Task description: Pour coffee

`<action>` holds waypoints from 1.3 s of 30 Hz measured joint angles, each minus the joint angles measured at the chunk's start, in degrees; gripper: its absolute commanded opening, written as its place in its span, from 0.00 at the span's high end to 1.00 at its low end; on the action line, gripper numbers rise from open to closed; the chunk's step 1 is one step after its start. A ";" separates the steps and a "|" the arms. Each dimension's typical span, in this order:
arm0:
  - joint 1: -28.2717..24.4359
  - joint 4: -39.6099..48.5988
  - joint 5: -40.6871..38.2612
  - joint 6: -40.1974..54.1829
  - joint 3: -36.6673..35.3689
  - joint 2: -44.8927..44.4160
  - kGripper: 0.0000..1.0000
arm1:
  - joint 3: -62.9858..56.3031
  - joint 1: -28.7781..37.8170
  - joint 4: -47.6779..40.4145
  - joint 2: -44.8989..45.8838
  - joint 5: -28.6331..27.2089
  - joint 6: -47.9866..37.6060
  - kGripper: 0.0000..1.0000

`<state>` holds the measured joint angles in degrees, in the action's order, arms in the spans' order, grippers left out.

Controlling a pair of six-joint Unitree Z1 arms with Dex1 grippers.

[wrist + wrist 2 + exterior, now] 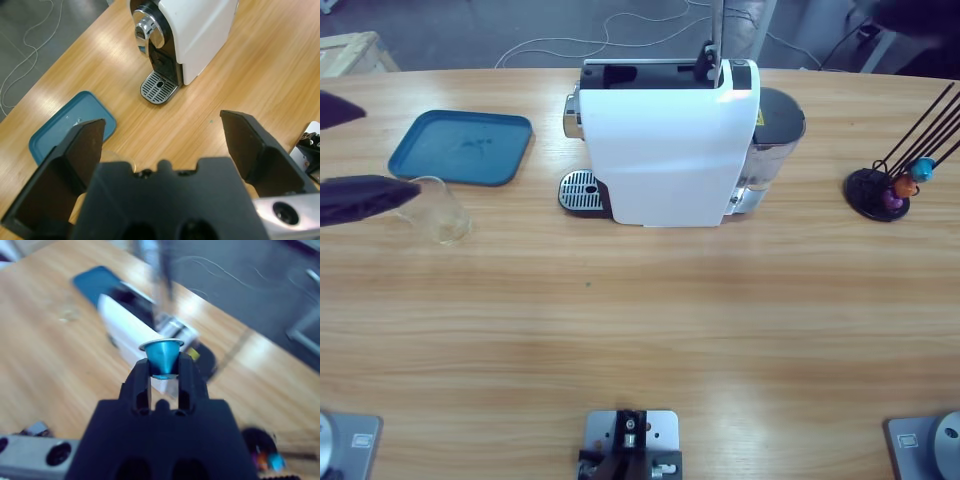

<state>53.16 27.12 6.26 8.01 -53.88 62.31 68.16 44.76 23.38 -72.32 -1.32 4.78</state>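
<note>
No coffee is in view. The white coffee machine (665, 150) stands at the table's middle back, its chrome spout (146, 26) over a grey drip grate (581, 190), and nothing stands on the grate. An empty clear glass (444, 211) is left of it. My left gripper (390, 150) comes in from the left edge, open, with one jaw tip at the glass's rim. In the left wrist view the gripper (162, 122) faces the machine with nothing between its jaws. My right gripper (161, 369) is shut on a blue capsule (161, 352), high up, off to the right of the machine (127, 330).
A blue tray (462, 147) lies at the back left, behind the glass. A black capsule rack (880, 192) with coloured capsules and long black rods stands at the right. The machine's lever (713, 45) is raised.
</note>
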 measured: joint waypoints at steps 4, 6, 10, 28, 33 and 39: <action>-0.25 0.52 0.00 0.02 1.64 -2.35 0.01 | 14.50 7.81 3.20 -12.98 3.56 4.84 1.00; -0.66 0.60 0.00 0.11 1.86 -2.46 0.01 | 19.03 9.07 5.12 -17.26 3.75 6.65 1.00; -2.16 0.62 0.00 0.26 1.96 -2.46 0.01 | 26.46 9.92 8.57 -25.94 3.70 10.69 1.00; -4.40 0.61 -0.01 0.40 2.38 -1.83 0.01 | 35.27 3.84 11.48 -37.78 -2.34 22.19 1.00; -4.41 0.36 -0.07 0.40 2.38 -1.03 0.01 | 33.81 3.84 11.45 -38.50 -0.98 22.25 1.00; -4.45 -0.54 -0.63 0.40 2.38 -0.50 0.01 | 33.00 3.77 10.82 -39.52 -0.66 22.25 1.00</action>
<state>48.70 26.58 5.63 8.40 -51.50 61.81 101.16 48.54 34.19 -111.83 -1.97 27.03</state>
